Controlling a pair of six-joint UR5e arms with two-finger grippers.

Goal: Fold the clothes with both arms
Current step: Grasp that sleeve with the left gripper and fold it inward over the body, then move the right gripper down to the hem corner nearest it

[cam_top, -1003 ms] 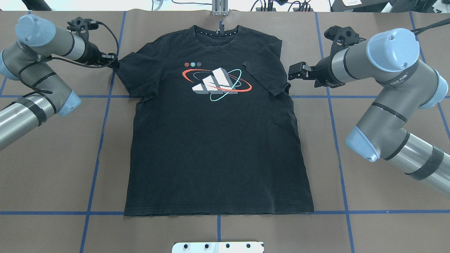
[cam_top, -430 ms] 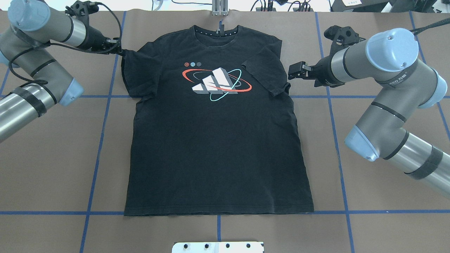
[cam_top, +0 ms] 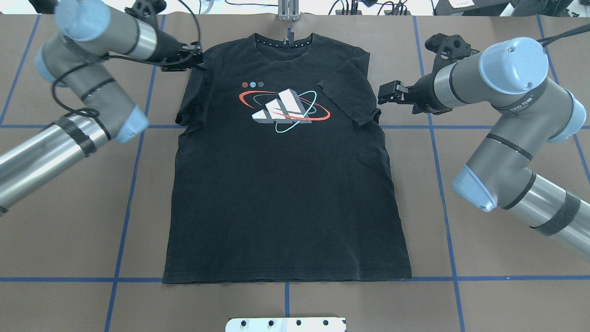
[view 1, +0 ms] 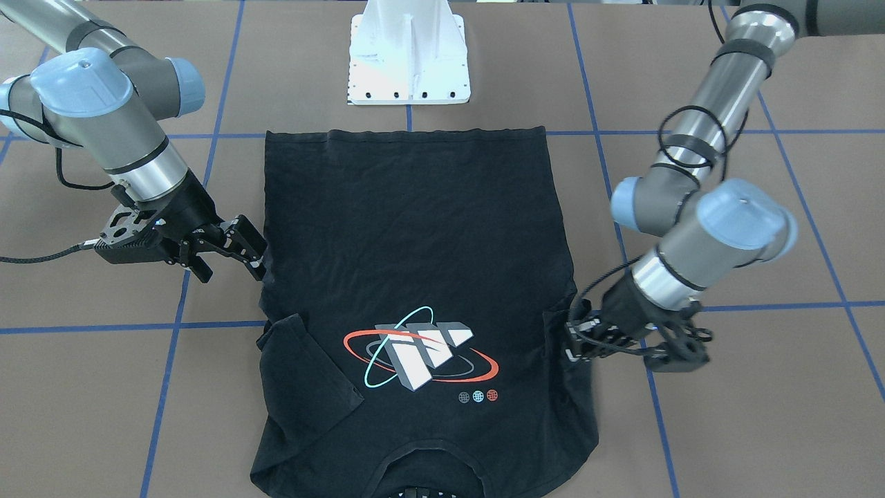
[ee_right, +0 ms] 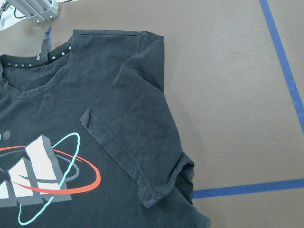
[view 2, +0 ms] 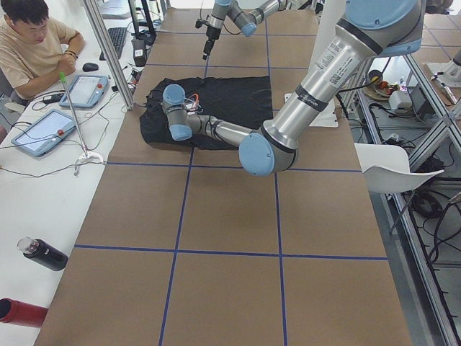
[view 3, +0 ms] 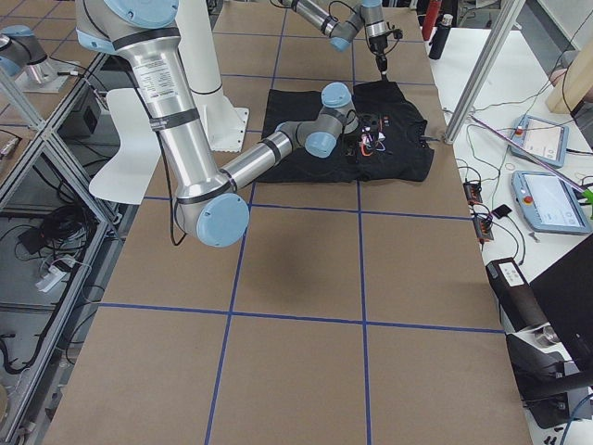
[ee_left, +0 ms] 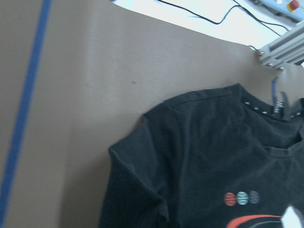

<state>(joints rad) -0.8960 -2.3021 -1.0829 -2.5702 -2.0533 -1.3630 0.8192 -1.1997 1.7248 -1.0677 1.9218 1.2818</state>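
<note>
T-shirt (cam_top: 286, 198), black and short-sleeved, lies flat and print-up on the brown table (cam_top: 484, 286), which is crossed by blue tape lines (cam_top: 124, 207). Its collar (cam_top: 286, 44) is at the edge opposite the hem and its hem (cam_top: 286, 279) is nearest the white pedestal (view 1: 409, 55). The chest print (cam_top: 284, 110) of slanted white-grey blocks and red and teal ovals is fully exposed.

The right-side sleeve (cam_top: 348, 99) is folded inward over the chest, with its cuff running diagonally just beside the print. The right gripper (cam_top: 380, 95) sits just beside that edge of the shirt with its fingers spread apart and nothing between them. I cannot tell whether a fingertip touches the cloth.

The left gripper (cam_top: 199, 60) is at the shirt's shoulder near the collar, clamped on the left-side sleeve (cam_top: 190, 92). That sleeve is held up off the table, being carried inward over the shirt.
</note>
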